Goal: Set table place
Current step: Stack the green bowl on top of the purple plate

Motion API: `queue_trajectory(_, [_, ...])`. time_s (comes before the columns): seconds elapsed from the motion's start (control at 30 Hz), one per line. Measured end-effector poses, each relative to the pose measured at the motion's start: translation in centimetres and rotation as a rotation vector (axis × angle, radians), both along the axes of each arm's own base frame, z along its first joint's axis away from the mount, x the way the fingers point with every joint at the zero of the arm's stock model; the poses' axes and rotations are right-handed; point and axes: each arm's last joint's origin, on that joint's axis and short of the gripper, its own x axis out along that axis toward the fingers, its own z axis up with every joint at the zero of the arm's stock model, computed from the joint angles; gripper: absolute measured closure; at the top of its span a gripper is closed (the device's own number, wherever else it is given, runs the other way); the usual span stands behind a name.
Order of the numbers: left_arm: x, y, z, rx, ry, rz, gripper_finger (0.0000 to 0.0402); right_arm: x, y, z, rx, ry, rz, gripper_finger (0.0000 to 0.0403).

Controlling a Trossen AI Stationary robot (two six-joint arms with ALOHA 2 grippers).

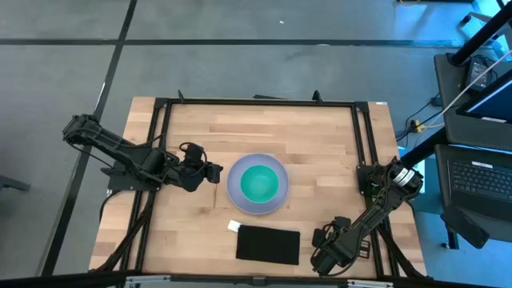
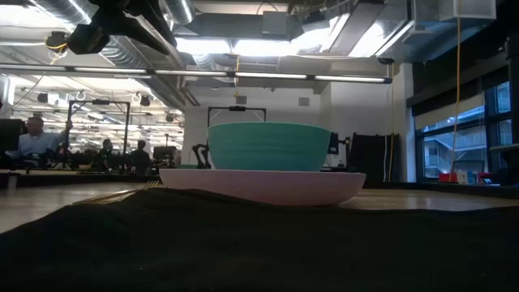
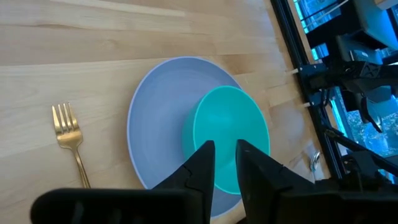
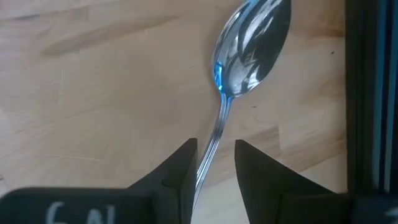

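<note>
A teal-green bowl (image 1: 260, 183) stands on the pale lavender plate (image 1: 234, 186) at the table's middle; both also show in the low view, bowl (image 2: 269, 146) on plate (image 2: 263, 184). A gold fork (image 3: 69, 138) lies flat on the wood left of the plate. My left gripper (image 3: 226, 163) hovers by the plate's left side, fingers slightly apart and empty. A silver spoon (image 4: 249, 46) lies flat on the wood near the right rail. My right gripper (image 4: 211, 163) is open, low over the spoon's handle (image 4: 219, 127), one finger on either side of it.
A black cloth (image 1: 268, 245) with a white tag (image 1: 234, 226) lies near the table's front edge, filling the low view's foreground (image 2: 243, 243). Black frame rails (image 1: 364, 144) run along the table's sides. People sit in the room beyond (image 2: 36, 138).
</note>
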Motion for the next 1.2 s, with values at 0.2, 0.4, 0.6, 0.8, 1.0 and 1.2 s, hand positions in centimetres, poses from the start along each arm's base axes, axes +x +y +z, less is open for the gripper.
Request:
queue_trajectory(0.2, [0.0, 0.0, 0.0, 0.0, 0.0, 0.0, 0.0352, -0.2, 0.2, 0.0, 0.002, -0.001, 0.001, 0.0292])
queue_trajectory(0.4, [0.0, 0.0, 0.0, 0.0, 0.0, 0.0, 0.0361, -0.5, 0.5, 0.0, 0.003, -0.005, 0.0, 0.0292])
queue_trajectory(0.6, [0.0, 0.0, 0.0, 0.0, 0.0, 0.0, 0.037, -0.5, 0.5, -0.8, 0.013, -0.023, -0.003, 0.0292])
queue_trajectory(0.8, [0.0, 0.0, 0.0, 0.0, 0.0, 0.0, 0.0378, -0.5, 0.4, -1.4, 0.012, -0.049, -0.004, 0.0292])
queue_trajectory(1.0, [0.0, 0.0, 0.0, 0.0, 0.0, 0.0, 0.0386, -0.8, 0.1, -1.8, 0.01, -0.052, -0.007, 0.0292])
queue_trajectory(1.2, [0.0, 0.0, 0.0, 0.0, 0.0, 0.0, 0.0394, -0.9, -0.2, -2.4, 0.029, -0.059, 0.001, 0.031])
